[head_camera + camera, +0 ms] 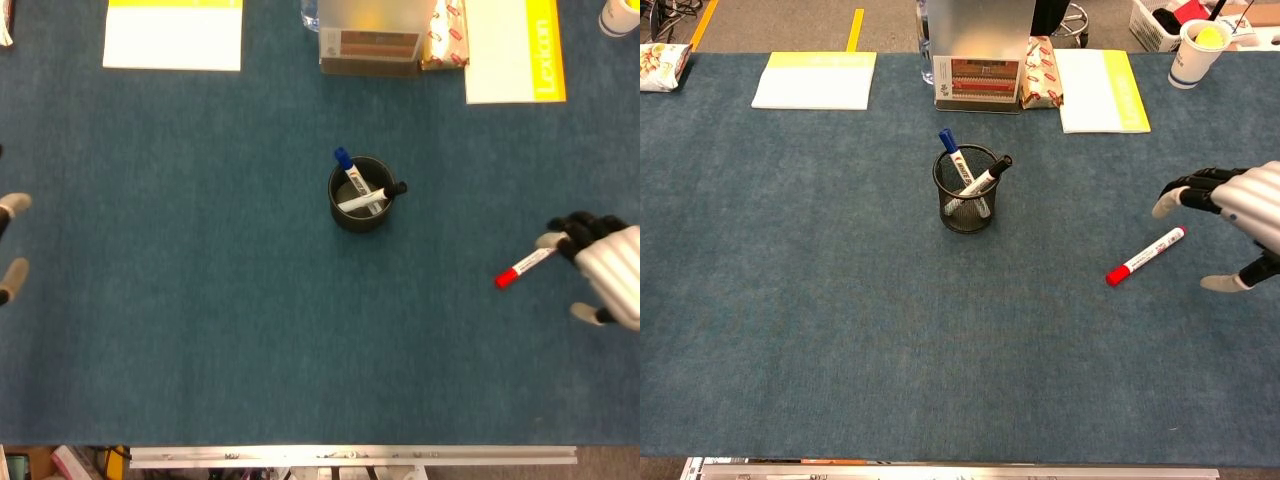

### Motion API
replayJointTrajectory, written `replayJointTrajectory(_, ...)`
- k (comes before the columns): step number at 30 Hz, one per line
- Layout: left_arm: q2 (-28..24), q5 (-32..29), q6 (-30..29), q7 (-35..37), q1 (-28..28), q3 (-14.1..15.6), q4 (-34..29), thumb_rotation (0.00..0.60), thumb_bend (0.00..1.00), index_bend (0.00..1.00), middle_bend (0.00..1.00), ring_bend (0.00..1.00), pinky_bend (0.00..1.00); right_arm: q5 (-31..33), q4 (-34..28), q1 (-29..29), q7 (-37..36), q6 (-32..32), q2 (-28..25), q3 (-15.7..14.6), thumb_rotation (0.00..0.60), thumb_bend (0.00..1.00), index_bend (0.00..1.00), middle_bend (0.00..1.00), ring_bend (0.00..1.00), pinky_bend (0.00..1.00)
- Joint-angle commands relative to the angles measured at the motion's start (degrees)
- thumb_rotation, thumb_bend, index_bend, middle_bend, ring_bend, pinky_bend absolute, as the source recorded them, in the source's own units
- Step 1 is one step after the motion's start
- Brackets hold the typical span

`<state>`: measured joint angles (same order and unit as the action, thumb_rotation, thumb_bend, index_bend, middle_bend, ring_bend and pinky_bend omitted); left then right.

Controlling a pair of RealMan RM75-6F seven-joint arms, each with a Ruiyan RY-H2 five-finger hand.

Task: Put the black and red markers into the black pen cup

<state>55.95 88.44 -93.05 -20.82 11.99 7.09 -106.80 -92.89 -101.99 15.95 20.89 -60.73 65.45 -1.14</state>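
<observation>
Pen cup (965, 195) holds black marker (985, 177), seemingly a blue one too.

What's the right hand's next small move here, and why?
Probably lower the right hand onto the red marker and close on its barrel. The hand is open, with fingers spread above the marker's white end, and holds nothing. The black marker is already in the black pen cup, so the red one, lying flat on the table, is what remains.
</observation>
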Motion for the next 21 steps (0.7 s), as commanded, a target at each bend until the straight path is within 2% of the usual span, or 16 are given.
replayJointTrajectory(1,-1.40,-1.41,0.82,2.49,-0.87,-0.94,0.78,0.600,0.22,0.35,0.00,0.00,0.03,1.97,2.38,2.40,1.44,3.26,3.04,0.41,0.600,0.02,0.33,0.27,0.21,0.33)
replayJointTrajectory(14,-2.46,-3.11,3.66,7.69,-1.98,-3.78,2.38,0.600,0.22,0.35,0.00,0.00,0.03,0.81,8.96,6.10,2.25,5.54,8.49,-0.82,0.600,0.12,0.38,0.29,0.21,0.33)
replayJointTrajectory(21,-2.03,-3.19,4.59,8.07,-2.44,-4.83,2.96,0.600,0.22,0.35,0.00,0.00,0.03,-0.68,10.57,6.39,1.70,3.84,9.08,-1.75,0.600,0.25,0.40,0.29,0.21,0.32)
